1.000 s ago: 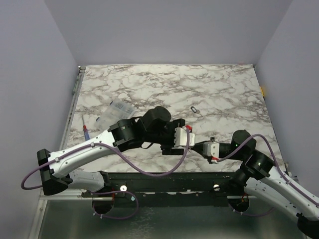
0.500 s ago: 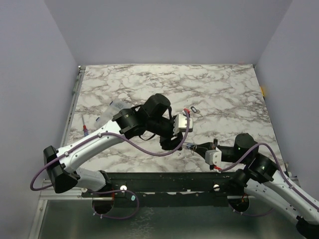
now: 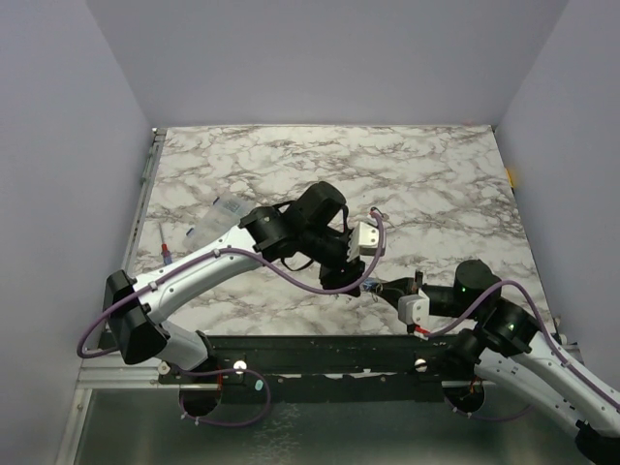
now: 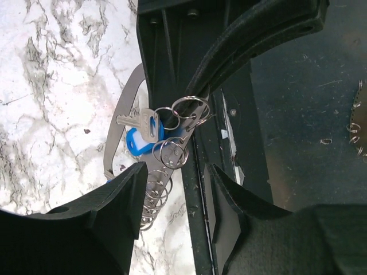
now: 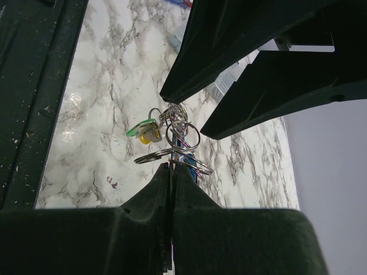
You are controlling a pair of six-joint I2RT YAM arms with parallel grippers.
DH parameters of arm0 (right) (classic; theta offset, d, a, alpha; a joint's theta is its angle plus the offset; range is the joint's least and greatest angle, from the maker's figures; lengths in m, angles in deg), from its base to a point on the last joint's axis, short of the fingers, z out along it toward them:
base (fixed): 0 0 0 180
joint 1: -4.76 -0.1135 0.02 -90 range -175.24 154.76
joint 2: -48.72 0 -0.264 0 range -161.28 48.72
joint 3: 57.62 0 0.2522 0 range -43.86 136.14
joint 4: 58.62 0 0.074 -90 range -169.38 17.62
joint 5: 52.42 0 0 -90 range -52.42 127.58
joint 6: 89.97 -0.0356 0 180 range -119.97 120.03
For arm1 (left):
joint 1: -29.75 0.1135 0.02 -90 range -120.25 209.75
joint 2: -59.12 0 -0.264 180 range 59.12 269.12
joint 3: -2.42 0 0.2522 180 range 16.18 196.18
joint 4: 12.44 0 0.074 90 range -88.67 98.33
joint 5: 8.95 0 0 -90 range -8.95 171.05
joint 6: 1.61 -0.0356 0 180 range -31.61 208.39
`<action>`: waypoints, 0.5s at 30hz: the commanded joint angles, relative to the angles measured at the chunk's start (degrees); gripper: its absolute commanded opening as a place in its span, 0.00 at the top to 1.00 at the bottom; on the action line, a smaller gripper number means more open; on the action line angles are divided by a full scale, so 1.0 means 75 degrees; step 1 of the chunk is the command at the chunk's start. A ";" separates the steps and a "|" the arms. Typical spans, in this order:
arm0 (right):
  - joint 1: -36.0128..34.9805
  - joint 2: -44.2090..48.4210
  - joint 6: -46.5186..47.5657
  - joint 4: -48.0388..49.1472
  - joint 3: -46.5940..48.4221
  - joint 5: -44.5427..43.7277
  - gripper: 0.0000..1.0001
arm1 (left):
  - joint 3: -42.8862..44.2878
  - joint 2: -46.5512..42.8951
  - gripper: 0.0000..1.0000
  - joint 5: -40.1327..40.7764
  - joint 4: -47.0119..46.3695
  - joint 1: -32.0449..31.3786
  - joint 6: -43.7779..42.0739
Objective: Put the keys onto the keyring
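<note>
My right gripper [image 5: 171,166] is shut on the keyring [image 4: 121,117], a pale grey loop with a coil of metal rings [image 4: 152,196]. It holds the keyring well above the table, a little in from the near edge. A blue-headed key [image 4: 139,141] hangs from the rings. Green and yellow keys [image 5: 143,131] show beside them in the right wrist view. My left gripper [image 4: 178,172] is open, its fingers either side of the hanging rings, touching nothing. In the top view the left gripper [image 3: 351,280] and the right gripper [image 3: 381,288] meet tip to tip.
A clear plastic compartment box [image 3: 219,222] lies at the left of the marble table [image 3: 436,184]. A small red and blue thing [image 3: 167,254] lies near the left edge. The black front rail [image 3: 320,344] runs along the table's near edge.
My left arm has swung right and forward, bringing its open gripper down to the right gripper. The right gripper held almost still with the keyring.
</note>
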 commanded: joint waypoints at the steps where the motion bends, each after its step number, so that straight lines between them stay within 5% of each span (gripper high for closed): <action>1: -0.0060 0.0083 0.0151 0.0026 -0.0008 -0.0072 0.99 | 0.0338 0.0221 0.52 -0.0313 -0.0035 -0.0047 0.0087; 15: -0.0060 0.0105 0.0137 0.0002 -0.0004 -0.0094 0.99 | 0.0443 0.0524 0.65 -0.0173 -0.0033 -0.0203 0.0109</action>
